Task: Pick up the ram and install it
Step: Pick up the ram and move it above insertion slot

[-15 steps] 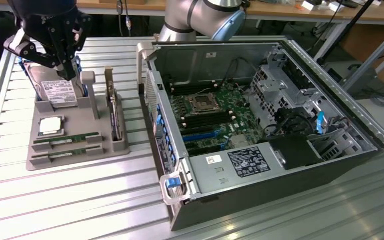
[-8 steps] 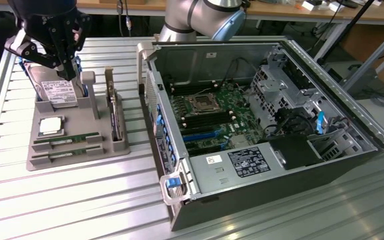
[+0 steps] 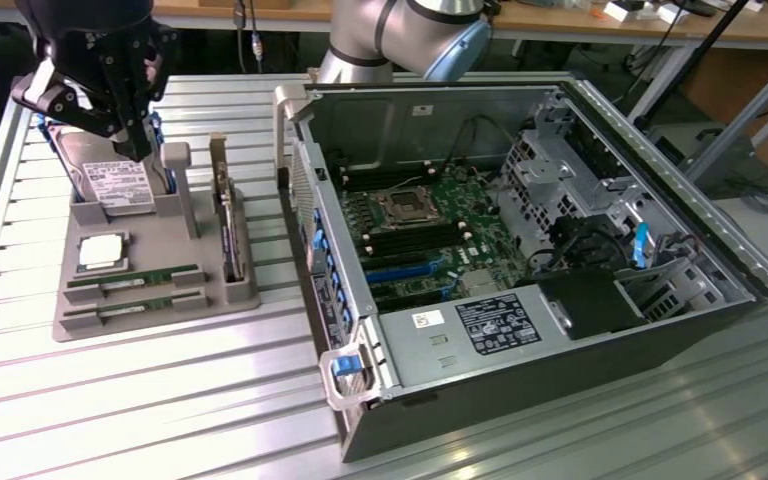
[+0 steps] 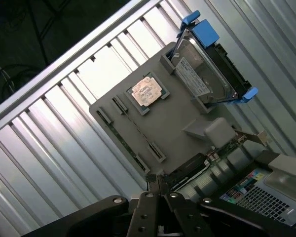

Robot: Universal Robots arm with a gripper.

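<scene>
Two ram sticks (image 3: pixel 133 279) stand on edge in slots at the near end of a grey parts holder (image 3: pixel 157 250) on the exterior view's left. In the wrist view the ram (image 4: pixel 124 139) runs along the holder's (image 4: pixel 177 123) edge, close to the fingertips. My gripper (image 3: pixel 128 148) hangs high above the holder's nearer part, by the ram. Its fingers (image 4: pixel 158 180) are shut together with nothing between them. The open computer case (image 3: pixel 531 250) lies on the exterior view's right, with its motherboard (image 3: pixel 438 230) exposed.
The holder also carries a square silver processor (image 3: pixel 101 250), an upright expansion card (image 3: pixel 228 225) and the hard drive in its blue bracket (image 4: pixel 207 74). The slatted metal table (image 3: pixel 157 400) has a raised rail along its left edge. The arm's body (image 3: pixel 398 35) rises behind the case.
</scene>
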